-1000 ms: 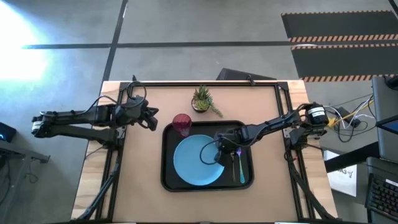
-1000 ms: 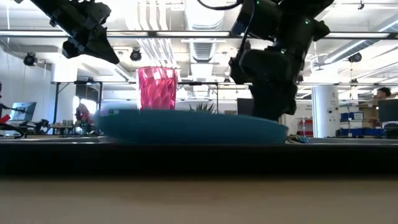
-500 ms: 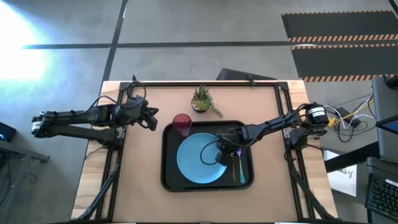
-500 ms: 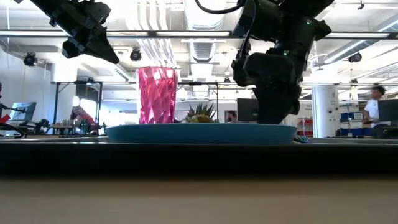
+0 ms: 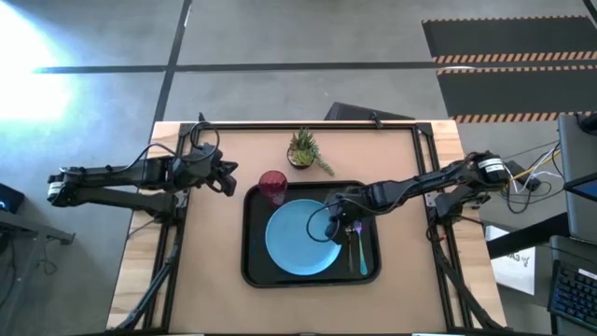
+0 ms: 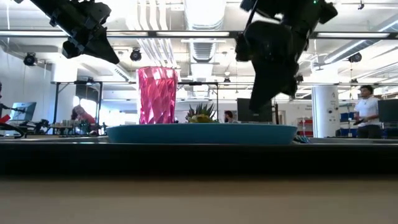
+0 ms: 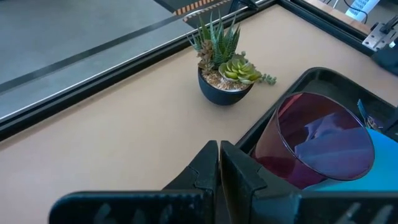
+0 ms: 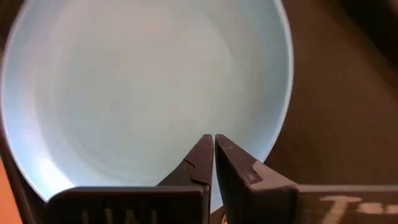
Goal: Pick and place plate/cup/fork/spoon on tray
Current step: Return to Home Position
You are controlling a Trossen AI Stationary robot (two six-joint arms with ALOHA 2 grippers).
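Observation:
The light-blue plate (image 5: 298,240) lies flat in the black tray (image 5: 250,271); it also shows in the low view (image 6: 199,132) and the right wrist view (image 8: 143,81). The red cup (image 5: 272,185) stands upright in the tray's far left corner (image 7: 317,140). The blue-handled fork (image 5: 363,254) and the dark spoon (image 5: 352,245) lie in the tray to the right of the plate. My right gripper (image 5: 334,227) is shut and hovers over the plate's right rim, clear of it (image 6: 258,102) (image 8: 213,146). My left gripper (image 5: 230,179) is shut and empty, above the table left of the cup (image 7: 219,155).
A small potted green plant (image 5: 303,149) stands on the table just beyond the tray's far edge (image 7: 224,74). Black frame rails run along the table's far and side edges. People move in the room behind the table.
The plate was tilted a second ago and has since settled level on the tray, shifting slightly toward the table's right edge. My right gripper was low at the plate's right rim and has risen clear of it.

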